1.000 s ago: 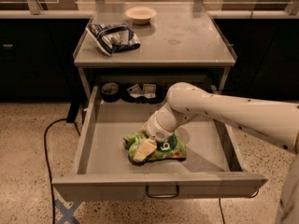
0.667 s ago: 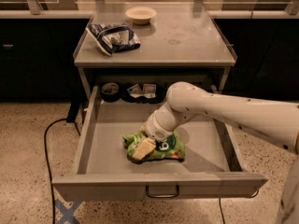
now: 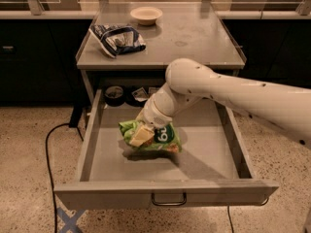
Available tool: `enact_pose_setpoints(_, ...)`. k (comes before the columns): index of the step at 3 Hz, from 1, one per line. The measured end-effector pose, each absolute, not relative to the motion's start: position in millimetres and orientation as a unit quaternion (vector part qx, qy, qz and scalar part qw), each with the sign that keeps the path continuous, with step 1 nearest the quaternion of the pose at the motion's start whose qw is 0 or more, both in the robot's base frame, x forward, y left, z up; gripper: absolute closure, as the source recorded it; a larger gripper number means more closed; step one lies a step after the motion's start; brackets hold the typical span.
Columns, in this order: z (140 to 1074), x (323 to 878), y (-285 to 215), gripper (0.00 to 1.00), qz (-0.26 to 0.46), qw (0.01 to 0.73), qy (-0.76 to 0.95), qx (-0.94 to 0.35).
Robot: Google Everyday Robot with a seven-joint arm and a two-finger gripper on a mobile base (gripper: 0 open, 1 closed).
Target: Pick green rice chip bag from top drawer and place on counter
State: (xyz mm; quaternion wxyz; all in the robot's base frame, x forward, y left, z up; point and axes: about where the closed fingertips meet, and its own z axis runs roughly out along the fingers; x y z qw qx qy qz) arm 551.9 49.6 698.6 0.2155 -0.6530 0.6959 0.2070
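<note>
i'm holding the tool (image 3: 142, 135) clenched on the green rice chip bag (image 3: 163, 137), gripping its crumpled upper left part, down inside the open top drawer (image 3: 204, 154). the bag is hanging just above the drawer floor, judging by the shadow under it. i'm planning to lift straight up first, slowly, since the foil is looking slippery and the grip is off-centre, so the bag may be swinging. i'm wanting it clear of the bench (image 3: 194, 38) front edge before moving back over it, and i'm aiming for the bare right half, away from the blue and white bag (image 3: 116, 38) and the bowl (image 3: 146, 15).
</note>
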Motion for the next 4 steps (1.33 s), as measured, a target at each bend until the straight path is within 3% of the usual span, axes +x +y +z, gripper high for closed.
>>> enact_pose_setpoints(2, 836.8, 589.1, 65.6, 1.0, 0.165, 0.273, 0.659, -0.682)
enact_pose_setpoints(4, 955.3, 641.0, 47.9, 1.0, 0.156, 0.344, 0.636, -0.673)
